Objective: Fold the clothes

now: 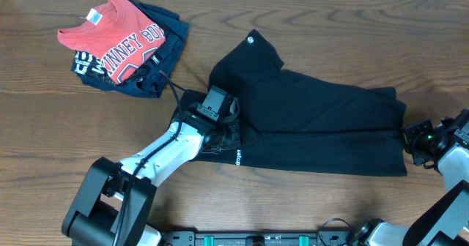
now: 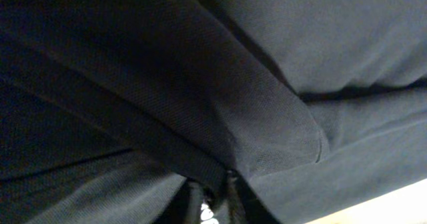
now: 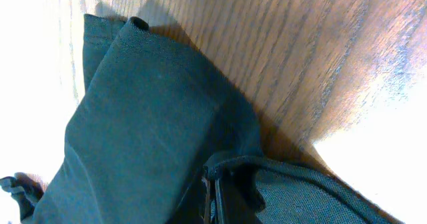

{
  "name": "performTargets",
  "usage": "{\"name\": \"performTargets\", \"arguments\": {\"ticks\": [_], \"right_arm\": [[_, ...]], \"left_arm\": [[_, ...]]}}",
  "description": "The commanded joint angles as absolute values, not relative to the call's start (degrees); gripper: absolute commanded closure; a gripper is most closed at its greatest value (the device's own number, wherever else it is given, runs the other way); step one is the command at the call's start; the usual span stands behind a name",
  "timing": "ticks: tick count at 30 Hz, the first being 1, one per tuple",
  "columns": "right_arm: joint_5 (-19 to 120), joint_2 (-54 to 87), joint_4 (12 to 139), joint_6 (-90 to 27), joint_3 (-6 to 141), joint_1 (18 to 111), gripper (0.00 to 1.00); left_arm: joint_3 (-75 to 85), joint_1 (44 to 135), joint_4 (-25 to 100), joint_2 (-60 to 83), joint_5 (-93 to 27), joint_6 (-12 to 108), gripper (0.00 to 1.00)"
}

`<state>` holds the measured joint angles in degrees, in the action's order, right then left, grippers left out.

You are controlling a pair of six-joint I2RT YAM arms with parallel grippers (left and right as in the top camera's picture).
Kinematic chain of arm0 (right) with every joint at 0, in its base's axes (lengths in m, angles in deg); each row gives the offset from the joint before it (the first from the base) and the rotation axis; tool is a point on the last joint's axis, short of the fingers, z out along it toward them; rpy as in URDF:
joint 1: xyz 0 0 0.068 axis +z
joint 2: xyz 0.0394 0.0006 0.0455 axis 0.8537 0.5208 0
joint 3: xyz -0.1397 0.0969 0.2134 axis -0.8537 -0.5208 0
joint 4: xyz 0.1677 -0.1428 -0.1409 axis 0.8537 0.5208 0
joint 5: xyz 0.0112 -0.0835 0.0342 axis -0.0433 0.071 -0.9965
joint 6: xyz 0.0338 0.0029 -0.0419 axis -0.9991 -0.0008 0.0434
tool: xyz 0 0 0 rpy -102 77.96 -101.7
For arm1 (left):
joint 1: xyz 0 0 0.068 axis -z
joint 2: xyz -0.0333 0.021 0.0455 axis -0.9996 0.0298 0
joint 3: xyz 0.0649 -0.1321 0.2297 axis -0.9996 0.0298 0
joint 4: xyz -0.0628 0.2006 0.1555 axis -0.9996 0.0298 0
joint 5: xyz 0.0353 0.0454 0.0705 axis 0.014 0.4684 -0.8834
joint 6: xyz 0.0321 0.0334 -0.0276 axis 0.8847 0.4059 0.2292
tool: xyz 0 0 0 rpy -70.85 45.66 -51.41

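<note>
The black T-shirt [image 1: 315,121] lies flat on the wooden counter [image 1: 330,206], stretched from the middle of the overhead frame out to its right edge and already doubled lengthwise. It looks soft, thin and light. It will likely drape and sag from any hold, slide easily over the wood and crease wherever it is pinched, and nothing about it seems fragile. Corners and hemmed edges look like the best places to take it, one at each end, so the cloth stays taut between them.

The left pincer [image 2: 215,199] is closed almost fully on a raised fold of the cloth at the shirt's left end. The right pincer [image 3: 213,197] is fully closed on a bunched edge at the shirt's right end, near the right border of the overhead view.

There is one black T-shirt, with two small white marks on it, one near its upper left tip [image 1: 250,38] and one at its lower left edge. One red T-shirt [image 1: 117,34] lies on one navy garment [image 1: 170,34] at the upper left, well apart from the black one. Two pincers are in use.
</note>
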<state>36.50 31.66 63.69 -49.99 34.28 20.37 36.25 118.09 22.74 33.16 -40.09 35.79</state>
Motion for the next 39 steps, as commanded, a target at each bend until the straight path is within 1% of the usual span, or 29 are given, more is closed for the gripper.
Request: {"name": "performTargets", "arguments": {"ticks": [1, 9, 14, 25, 30, 32, 33, 34, 35, 36, 37, 39], "right_arm": [[37.1, 31.1, 63.5, -50.6, 34.1, 20.8, 0.98], [37.1, 31.1, 62.6, -50.6, 34.1, 20.8, 0.99], [37.1, 31.1, 62.4, -51.0, 34.1, 20.8, 0.99], [37.1, 31.1, 60.6, -51.2, 34.1, 20.8, 0.98], [37.2, 31.1, 60.0, -51.2, 34.1, 21.4, 0.94], [37.2, 31.1, 60.0, -51.2, 34.1, 21.6, 0.89], [37.2, 31.1, 60.0, -51.2, 34.1, 21.6, 0.81], [37.2, 31.1, 59.8, -51.2, 34.1, 21.6, 0.64], [37.2, 31.1, 59.8, -51.2, 34.1, 21.6, 0.48], [37.1, 31.1, 59.8, -51.1, 34.1, 21.5, 0.42], [37.1, 31.1, 59.8, -50.9, 34.1, 21.5, 0.39], [37.2, 31.1, 59.8, -49.8, 34.1, 21.4, 0.36]], "left_arm": [[35.9, 118.2, 22.8, 33.6, -39.6, 35.7, 0.93], [33.6, 117.6, 22.5, 29.7, -38.9, 36.3, 0.94], [32.9, 115.8, 19.2, 28.9, -38.9, 38.3, 0.94], [32.9, 115.4, 14.7, 29.0, -45.1, 41.0, 0.94], [32.9, 115.4, 12.9, 29.0, -45.4, 42.5, 0.94], [32.9, 115.4, 12.1, 29.0, -45.4, 42.5, 0.93], [32.9, 115.4, 11.8, 29.0, -45.4, 42.5, 0.90], [32.9, 115.4, 11.8, 29.0, -45.4, 42.5, 0.78], [32.9, 115.4, 11.9, 29.0, -45.4, 42.7, 0.64], [32.9, 115.4, 12.1, 29.0, -45.4, 43.5, 0.49], [32.9, 115.3, 12.5, 29.0, -45.4, 44.3, 0.40], [32.9, 114.9, 14.0, 28.8, -45.4, 45.7, 0.36]]}}
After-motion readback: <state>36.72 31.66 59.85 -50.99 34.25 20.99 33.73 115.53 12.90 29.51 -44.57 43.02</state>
